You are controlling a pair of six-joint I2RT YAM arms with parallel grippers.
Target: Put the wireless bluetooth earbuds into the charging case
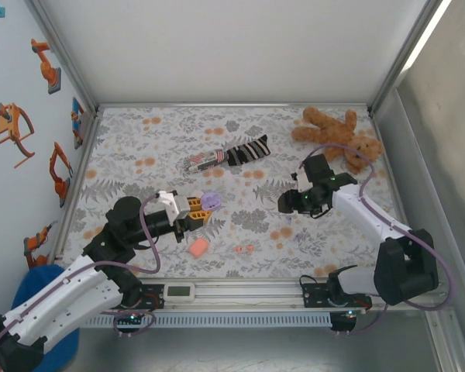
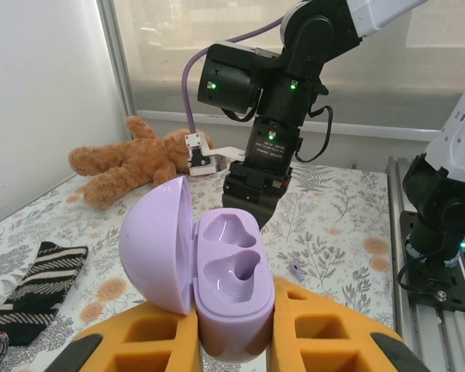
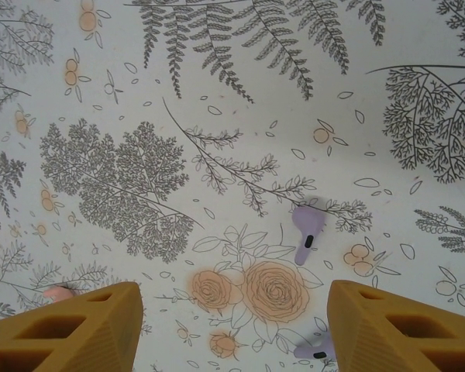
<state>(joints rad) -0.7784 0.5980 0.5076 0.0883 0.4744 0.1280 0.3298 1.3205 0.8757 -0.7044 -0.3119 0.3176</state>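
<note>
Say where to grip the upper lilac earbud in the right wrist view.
Probably grip the lilac earbud across its wider head, from straight above: it lies flat on the tablecloth, stem toward the open right end effector, whose fingers would straddle it.

High behind, down over the counter [image 1: 178, 139]; left wrist low, facing right; right wrist close, down on same counter

The charging case [image 2: 231, 294] sits between the left jaws. On the bench [image 3: 178, 62], one earbud [image 3: 307, 231] lies ahead of the right jaws, a second earbud [image 3: 314, 350] seemingly between them.
</note>
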